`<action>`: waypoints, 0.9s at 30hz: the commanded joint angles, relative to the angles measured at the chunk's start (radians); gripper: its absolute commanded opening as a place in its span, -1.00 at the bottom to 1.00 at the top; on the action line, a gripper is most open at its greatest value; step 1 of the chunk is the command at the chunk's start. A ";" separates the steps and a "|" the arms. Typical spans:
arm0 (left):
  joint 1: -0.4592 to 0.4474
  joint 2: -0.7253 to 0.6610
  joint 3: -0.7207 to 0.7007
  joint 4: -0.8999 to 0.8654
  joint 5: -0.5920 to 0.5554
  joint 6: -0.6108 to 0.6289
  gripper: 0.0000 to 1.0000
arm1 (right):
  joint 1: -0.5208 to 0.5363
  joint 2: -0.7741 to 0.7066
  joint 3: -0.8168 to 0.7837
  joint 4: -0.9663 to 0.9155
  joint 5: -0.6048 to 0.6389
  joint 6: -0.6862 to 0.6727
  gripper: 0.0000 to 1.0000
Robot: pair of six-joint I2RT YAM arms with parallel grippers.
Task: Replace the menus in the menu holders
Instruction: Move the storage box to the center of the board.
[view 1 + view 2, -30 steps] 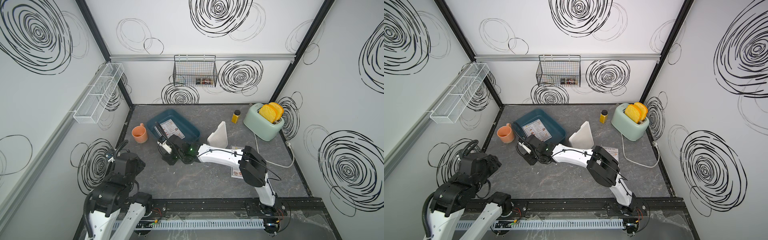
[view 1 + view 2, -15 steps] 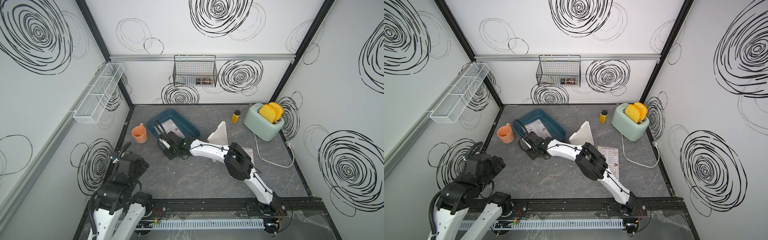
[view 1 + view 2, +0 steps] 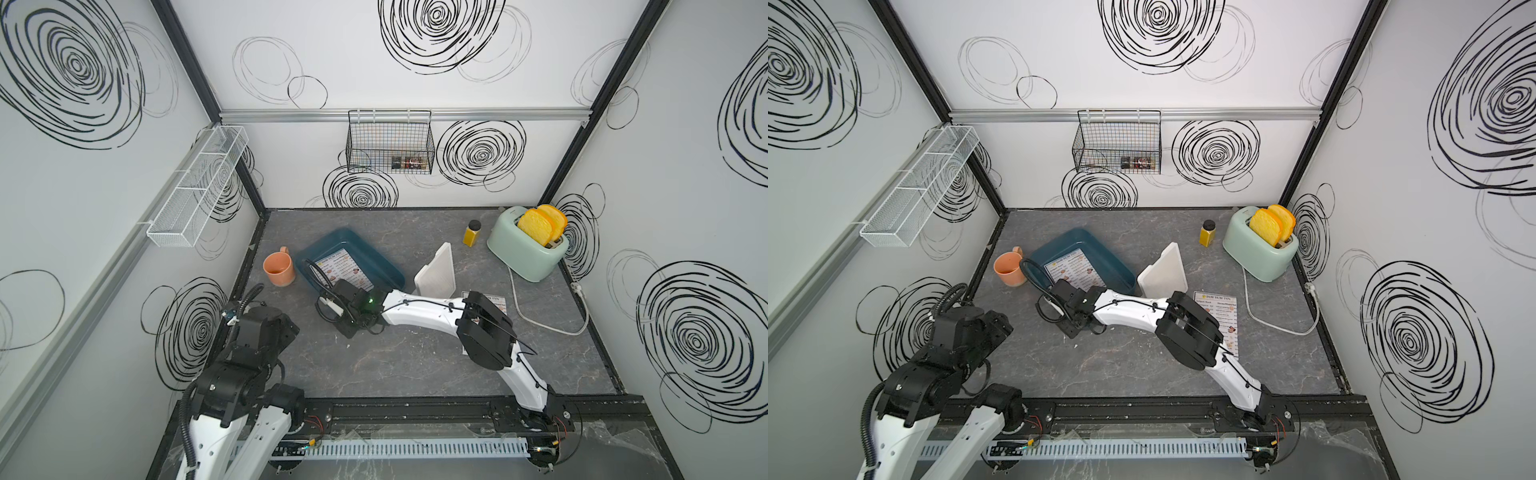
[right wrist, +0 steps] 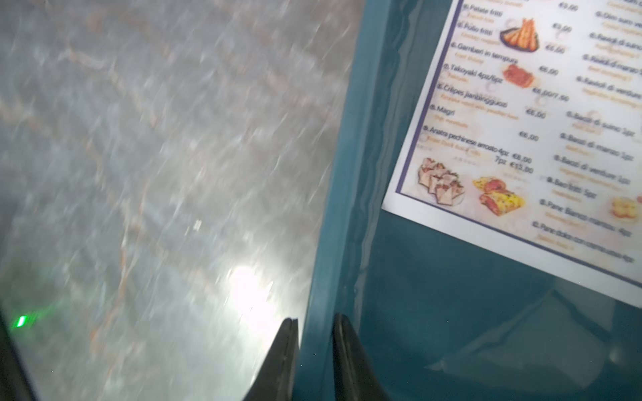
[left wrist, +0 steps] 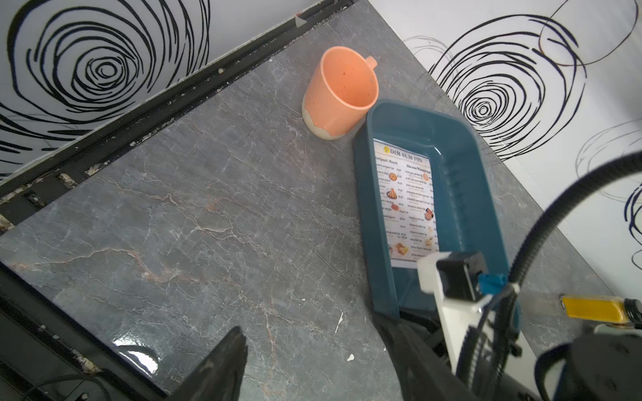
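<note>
The surface (image 3: 415,365) is grey stone-look with pale veins, boxed in by white walls (image 3: 374,62) drawn over with black swirls. A black wire basket (image 3: 390,141) hangs on the rear wall and a white mesh rack (image 3: 195,187) on the left one. A mint toaster (image 3: 523,249) with yellow toast (image 3: 536,226) fills the right rear corner, a yellow bottle (image 3: 472,235) just beside it. An orange cup (image 3: 279,270) stands by the left edge, touching a teal tray (image 3: 353,245).

One menu (image 3: 340,270), white, headed "DIM SUM INN", with two text columns and food photos, lies flat in the tray. The second menu (image 3: 1221,307) lies toward the right edge, partly under the right arm. The menu holder (image 3: 436,274), thick, white and round-cornered, stands tilted near the middle, just beside the tray.

The right fingers (image 4: 314,323) are drawn in narrow astride the tray's near wall, gripping it. The left fingers (image 5: 311,330) hang wide apart over the front left corner, holding nothing.
</note>
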 commanded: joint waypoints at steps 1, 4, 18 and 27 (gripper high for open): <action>0.008 0.002 -0.007 0.044 0.003 -0.017 0.43 | 0.041 -0.099 -0.114 -0.023 -0.039 -0.006 -0.60; 0.008 0.009 -0.010 0.060 0.007 0.001 0.44 | 0.073 -0.163 -0.217 -0.011 -0.032 -0.004 -0.61; 0.077 0.189 -0.068 0.448 0.085 0.262 0.67 | 0.056 -0.422 -0.390 0.202 -0.032 0.279 0.06; 0.212 0.307 -0.092 0.593 0.130 0.388 0.95 | 0.012 -0.287 -0.241 0.160 0.265 0.856 0.39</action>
